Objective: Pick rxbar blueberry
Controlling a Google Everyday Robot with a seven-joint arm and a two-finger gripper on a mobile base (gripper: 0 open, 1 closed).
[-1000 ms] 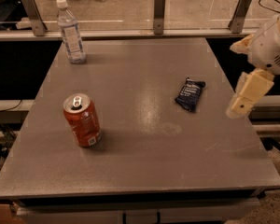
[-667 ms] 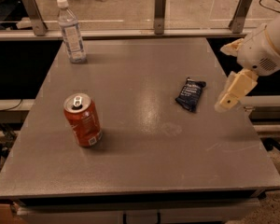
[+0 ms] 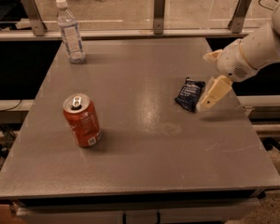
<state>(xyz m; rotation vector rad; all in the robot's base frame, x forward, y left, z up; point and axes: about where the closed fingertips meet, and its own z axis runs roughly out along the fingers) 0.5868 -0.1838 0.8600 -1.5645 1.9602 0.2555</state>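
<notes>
Nearest on the grey desk [image 3: 144, 167] stands an orange-red soda can [image 3: 82, 121], left of centre. Farther back at the right lies the rxbar blueberry [image 3: 187, 95], flat and skewed. Just beside its right edge hangs the end effector [image 3: 204, 81], spread wide and holding nothing, one pale finger [image 3: 214, 91] overlapping the wrapper. Farthest, at the back left, stands a clear water bottle [image 3: 71, 32].
</notes>
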